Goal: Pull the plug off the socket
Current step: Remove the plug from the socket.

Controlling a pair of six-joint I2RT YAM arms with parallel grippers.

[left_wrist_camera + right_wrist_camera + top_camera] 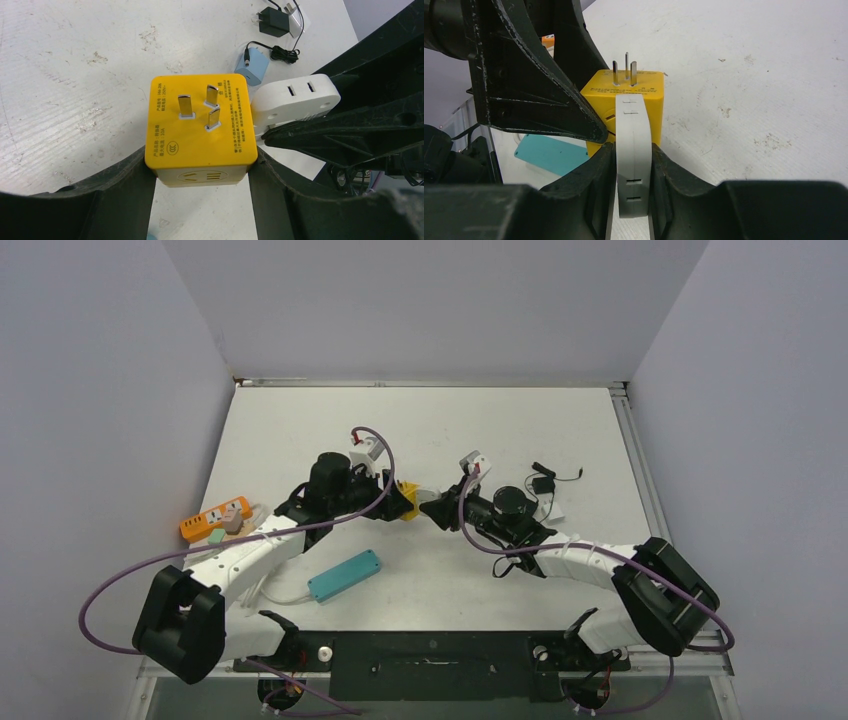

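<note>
A yellow cube socket [200, 120], its three metal prongs facing up, sits clamped between the fingers of my left gripper [202, 172]. A flat white plug [295, 100] sticks out of the cube's right side, seated against it. In the right wrist view my right gripper [634, 148] is shut on this white plug [633, 117], both fingers pressed to its flat faces, with the yellow socket [646, 89] just beyond. From above, the socket [405, 503] and both grippers meet at the table's middle, just over the surface.
A teal box [344, 575] lies near the left arm. An orange power strip [215, 519] is at the left edge. A black charger with cable [543, 483] and a light blue adapter [252, 70] lie behind the right gripper.
</note>
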